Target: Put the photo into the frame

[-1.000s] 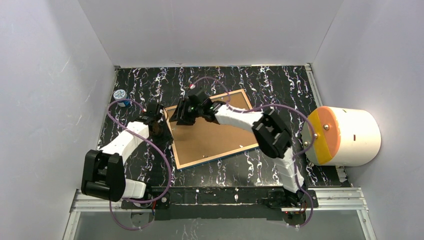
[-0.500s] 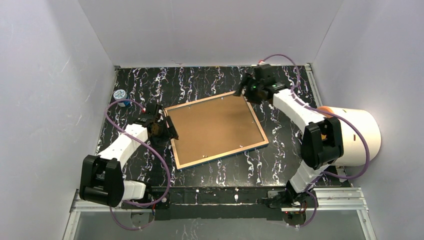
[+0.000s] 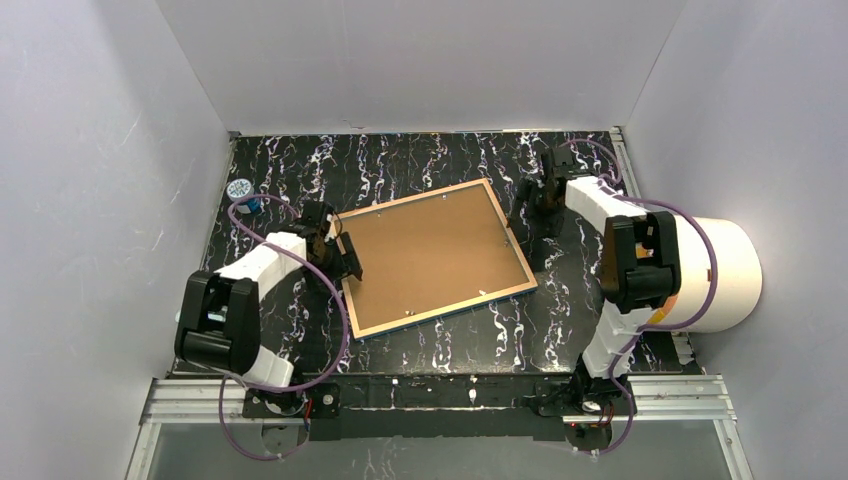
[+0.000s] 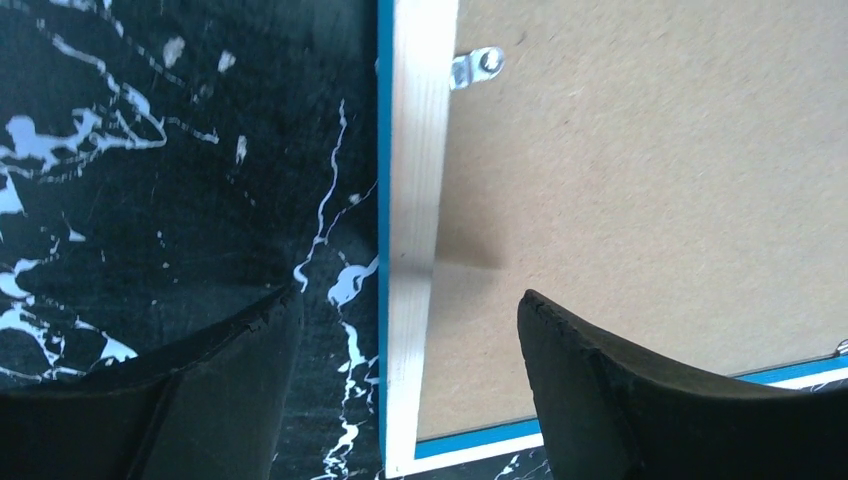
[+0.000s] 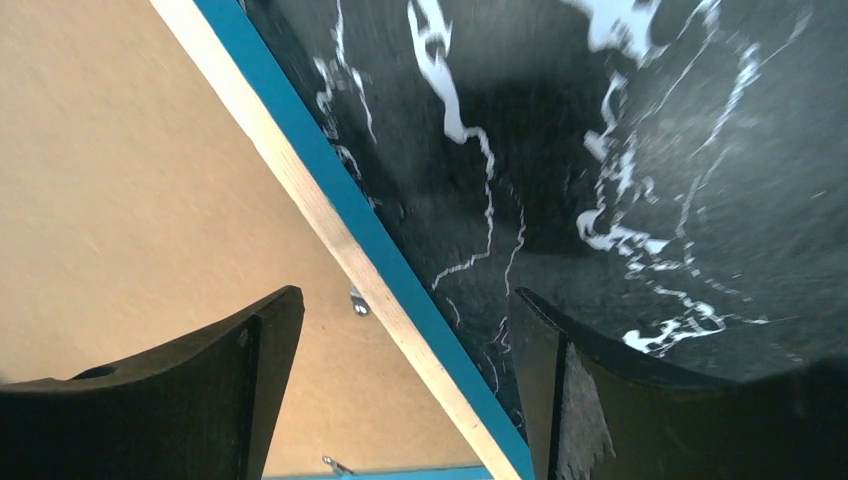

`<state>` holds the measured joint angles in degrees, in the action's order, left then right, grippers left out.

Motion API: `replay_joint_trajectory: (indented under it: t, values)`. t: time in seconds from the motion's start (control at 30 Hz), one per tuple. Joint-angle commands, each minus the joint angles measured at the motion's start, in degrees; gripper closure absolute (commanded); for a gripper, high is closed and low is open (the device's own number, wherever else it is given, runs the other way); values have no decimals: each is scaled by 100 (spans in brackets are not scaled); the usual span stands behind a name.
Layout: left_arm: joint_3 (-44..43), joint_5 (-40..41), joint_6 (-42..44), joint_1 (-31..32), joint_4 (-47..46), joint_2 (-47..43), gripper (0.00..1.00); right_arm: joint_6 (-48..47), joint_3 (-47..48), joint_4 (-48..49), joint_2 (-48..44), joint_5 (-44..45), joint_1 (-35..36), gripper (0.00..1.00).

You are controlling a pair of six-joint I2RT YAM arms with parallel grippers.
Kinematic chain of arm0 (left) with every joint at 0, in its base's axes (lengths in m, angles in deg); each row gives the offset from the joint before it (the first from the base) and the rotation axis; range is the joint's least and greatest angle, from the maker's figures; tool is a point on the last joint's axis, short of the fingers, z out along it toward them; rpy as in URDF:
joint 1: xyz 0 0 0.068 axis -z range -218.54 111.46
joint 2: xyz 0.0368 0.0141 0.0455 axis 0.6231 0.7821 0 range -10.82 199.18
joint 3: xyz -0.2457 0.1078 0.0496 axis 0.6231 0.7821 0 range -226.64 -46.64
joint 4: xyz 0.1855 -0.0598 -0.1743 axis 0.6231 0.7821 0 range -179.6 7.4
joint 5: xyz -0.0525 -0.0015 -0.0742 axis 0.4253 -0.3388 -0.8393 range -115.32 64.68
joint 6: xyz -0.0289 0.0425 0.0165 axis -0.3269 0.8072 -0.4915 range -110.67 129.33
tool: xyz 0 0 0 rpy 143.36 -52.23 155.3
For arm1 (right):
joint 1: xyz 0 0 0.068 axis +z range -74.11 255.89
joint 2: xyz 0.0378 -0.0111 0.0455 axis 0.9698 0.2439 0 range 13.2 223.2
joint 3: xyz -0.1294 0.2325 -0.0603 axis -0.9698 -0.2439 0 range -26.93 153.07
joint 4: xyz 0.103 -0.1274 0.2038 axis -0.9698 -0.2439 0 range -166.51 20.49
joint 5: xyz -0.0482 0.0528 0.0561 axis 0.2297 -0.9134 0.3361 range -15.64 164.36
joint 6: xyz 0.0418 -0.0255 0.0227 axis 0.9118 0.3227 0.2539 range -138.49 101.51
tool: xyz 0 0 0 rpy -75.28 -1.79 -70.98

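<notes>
One black, white-veined tabletop [image 3: 420, 165] lies in the middle of the overhead view. One frame [image 3: 445, 311] lies face down at its centre, slightly turned, with one brown backing board [image 3: 435, 255] filling its back. One white cylinder [image 3: 715, 270] lies on its side at the right edge and appears in the overhead view alone. Two arms reach in from the bottom. The left gripper [image 3: 343, 257] is at the frame's left edge, and the right gripper [image 3: 535, 210] is just beside the upper part of its right edge. From overhead the jaws are hard to read, but the wrist views settle them. Each gripper is released and grasps nothing, with one finger over the board and the other over the tabletop, the rim between them. The wrist views show the rim's pale wood back and bright blue outer side. They also show the small hardware, one metal tab [image 4: 475, 68] by the left gripper and a second tab [image 5: 357, 300] by the right. One small round blue-and-white disc [image 3: 240, 188] lies at the upper left of the overhead view.
</notes>
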<state>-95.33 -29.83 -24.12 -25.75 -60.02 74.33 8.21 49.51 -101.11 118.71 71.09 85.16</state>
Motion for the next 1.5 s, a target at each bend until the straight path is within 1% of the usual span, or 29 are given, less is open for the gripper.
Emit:
replay_joint_trajectory:
  t: [0.0,0.13,0.4,0.67,0.8,0.9,1.1,1.23,1.47]
  values:
    - [-295,-74,166,-32,-44,135,23,-200,-196,-220,56,-621,30,17]
    - [-412,-278,239,-33,-111,307,24,-190,-412,-199,23,-1016,32,18]
    - [-788,-490,390,-32,-231,754,25,119,-1411,280,-622,-1858,53,20]
    - [-1416,-685,559,-32,-409,1555,27,544,-2187,295,-1611,-2175,227,22]
    - [-1749,-829,624,-33,-488,1907,28,863,-2652,434,-2175,-2214,505,22]
    - [-1971,-945,683,-32,-579,2109,29,1122,-3088,739,-2404,-2300,768,22]
    - [-2412,-1293,866,-32,-763,2561,30,1538,-3542,1149,-2498,-2345,1309,23]
    - [-2754,-1628,917,-32,-953,2920,30,1719,-3779,1628,-2490,-2568,1622,22]
    - [-3192,-2099,742,18,-1546,3525,32,2042,-3823,2429,-2165,-2673,2228,22]
